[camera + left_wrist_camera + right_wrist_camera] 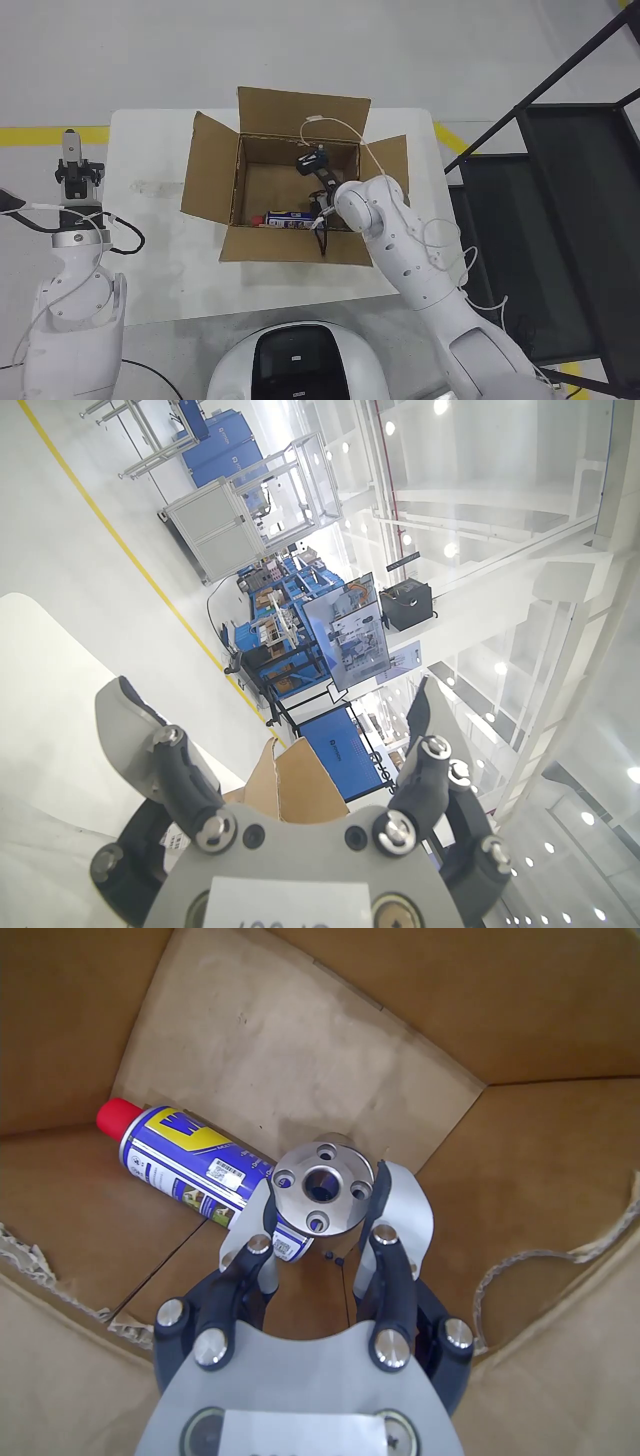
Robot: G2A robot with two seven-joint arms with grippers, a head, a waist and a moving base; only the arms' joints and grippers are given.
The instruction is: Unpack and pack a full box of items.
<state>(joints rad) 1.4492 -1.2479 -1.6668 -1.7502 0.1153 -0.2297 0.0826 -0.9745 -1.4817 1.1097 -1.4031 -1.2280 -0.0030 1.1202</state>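
Right wrist view: right pincer (pixel 325 1180) clamps round steel flange (pixel 325 1208) inside brown cardboard box (pixel 300 1028), beside blue-yellow spray can (pixel 185 1153) with barcode label (pixel 227 1173); left pincer (pixel 272 682) spread wide, empty.

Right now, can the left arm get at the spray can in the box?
Probably not. The left gripper is well outside the box, whose side wall and flap stand between; the right gripper, shut on a metal flange, crowds the spray can.
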